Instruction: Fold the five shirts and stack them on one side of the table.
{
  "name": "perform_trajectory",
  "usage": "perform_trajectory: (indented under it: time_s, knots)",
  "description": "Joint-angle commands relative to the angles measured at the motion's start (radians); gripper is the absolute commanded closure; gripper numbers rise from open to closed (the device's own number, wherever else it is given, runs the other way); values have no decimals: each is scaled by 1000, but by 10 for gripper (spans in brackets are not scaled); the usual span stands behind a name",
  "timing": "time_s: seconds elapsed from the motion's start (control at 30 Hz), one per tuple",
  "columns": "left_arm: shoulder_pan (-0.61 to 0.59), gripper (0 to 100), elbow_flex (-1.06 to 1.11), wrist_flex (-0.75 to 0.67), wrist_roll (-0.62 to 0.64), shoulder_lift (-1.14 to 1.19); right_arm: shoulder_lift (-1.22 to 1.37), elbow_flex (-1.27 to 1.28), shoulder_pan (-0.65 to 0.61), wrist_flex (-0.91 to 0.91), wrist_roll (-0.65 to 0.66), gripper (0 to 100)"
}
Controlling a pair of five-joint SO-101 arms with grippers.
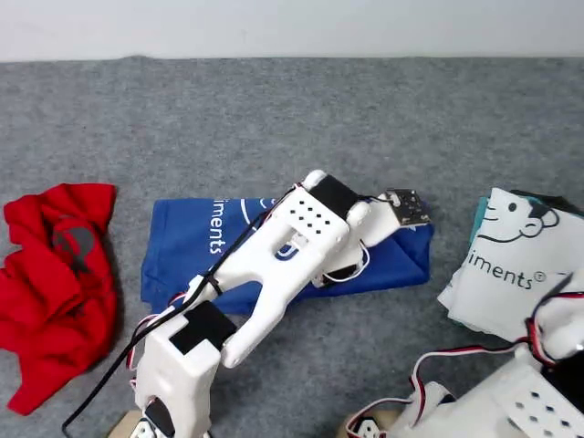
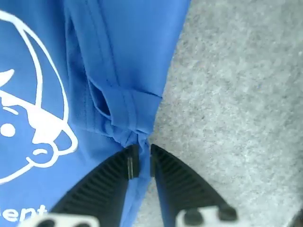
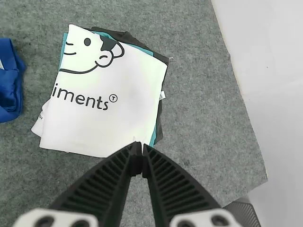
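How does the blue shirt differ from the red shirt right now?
The blue shirt lies folded into a flat rectangle; the red shirt is a crumpled heap. The left gripper pinches the blue shirt's edge; nothing touches the red shirt. Both lie on the grey mat.

1. My high view is fixed above the near side. It looks down and across the grey tabletop [image 1: 383,119] to the pale wall [image 1: 292,27] beyond, from far enough back to take in both arms.
2. My left wrist view looks along the left gripper [image 2: 140,158]. It sits very close to the blue shirt [image 2: 118,47], with bare tabletop alongside.
3. My right wrist view looks down past the right gripper [image 3: 138,153] from farther off. It takes in the whole white shirt [image 3: 109,109] and the edge of the grey surface.
4. The high view shares the blue shirt's end with the left wrist view, and the white shirt with the right wrist view. The right wrist view also catches a corner of the blue shirt.
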Motion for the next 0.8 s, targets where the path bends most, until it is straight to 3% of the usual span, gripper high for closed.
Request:
perform_trajectory:
  time_s: [0.0, 0.13, 0.27, 0.43, 0.77]
  knots:
    - [-8, 949, 18, -87, 11, -12, -12, -2, 12, 41, 8, 990]
    - [-63, 949, 39, -175, 11, 112, -12, -2, 12, 41, 8, 990]
    - [-129, 952, 30, -172, 9, 226, -12, -2, 12, 41, 8, 990]
    - [-176, 953, 8, -121, 8, 196, -12, -2, 8, 41, 8, 990]
    - [-163, 953, 8, -69, 9, 64, -12, -2, 10, 41, 6, 990]
